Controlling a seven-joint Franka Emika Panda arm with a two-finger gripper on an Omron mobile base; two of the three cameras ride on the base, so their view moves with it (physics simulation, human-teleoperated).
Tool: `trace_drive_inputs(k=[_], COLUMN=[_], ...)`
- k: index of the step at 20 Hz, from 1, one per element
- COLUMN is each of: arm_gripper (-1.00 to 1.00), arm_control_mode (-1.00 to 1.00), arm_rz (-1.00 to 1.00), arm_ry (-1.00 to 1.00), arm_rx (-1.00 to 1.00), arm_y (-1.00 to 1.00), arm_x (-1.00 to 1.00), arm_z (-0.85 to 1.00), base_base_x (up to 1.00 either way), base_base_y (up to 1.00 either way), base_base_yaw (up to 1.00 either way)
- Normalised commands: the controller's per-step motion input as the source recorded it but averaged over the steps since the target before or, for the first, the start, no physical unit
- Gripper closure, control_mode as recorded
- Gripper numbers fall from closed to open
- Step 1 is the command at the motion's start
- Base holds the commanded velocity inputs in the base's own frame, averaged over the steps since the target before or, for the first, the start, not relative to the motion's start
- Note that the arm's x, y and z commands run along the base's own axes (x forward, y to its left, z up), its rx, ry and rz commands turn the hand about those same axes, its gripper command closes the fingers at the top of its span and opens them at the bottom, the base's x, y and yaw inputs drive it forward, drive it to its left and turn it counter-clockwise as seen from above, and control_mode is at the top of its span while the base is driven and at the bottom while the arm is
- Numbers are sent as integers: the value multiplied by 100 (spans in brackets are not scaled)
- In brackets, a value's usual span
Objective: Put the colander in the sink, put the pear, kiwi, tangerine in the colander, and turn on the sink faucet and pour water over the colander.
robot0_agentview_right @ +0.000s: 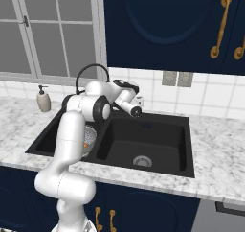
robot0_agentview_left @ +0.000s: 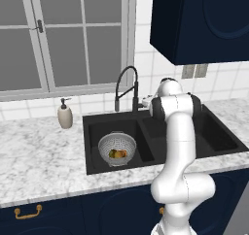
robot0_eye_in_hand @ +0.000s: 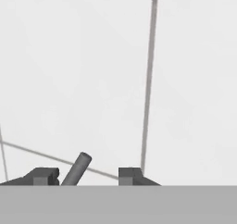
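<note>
With the colander (robot0_agentview_left: 117, 148) and its fruit already in the sink's (robot0_agentview_left: 95, 168) left basin below and to the left of the hand, the open, empty gripper (robot0_eye_in_hand: 88, 177) should nudge the faucet's (robot0_agentview_left: 127, 86) small lever (robot0_eye_in_hand: 77, 169) between its fingertips gently, avoiding slipping off.
</note>
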Motion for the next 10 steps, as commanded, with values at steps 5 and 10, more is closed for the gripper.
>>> trace_drive_inputs(k=[5, 10], arm_gripper=[100, 100], arm_control_mode=[-100, -100], arm_rz=[0, -1], arm_ry=[0, 0], arm_rx=[0, 0], arm_y=[-72, -71], arm_x=[-8, -7], arm_z=[-25, -24], base_base_x=[0, 0], base_base_y=[0, 0], base_base_yaw=[0, 0])
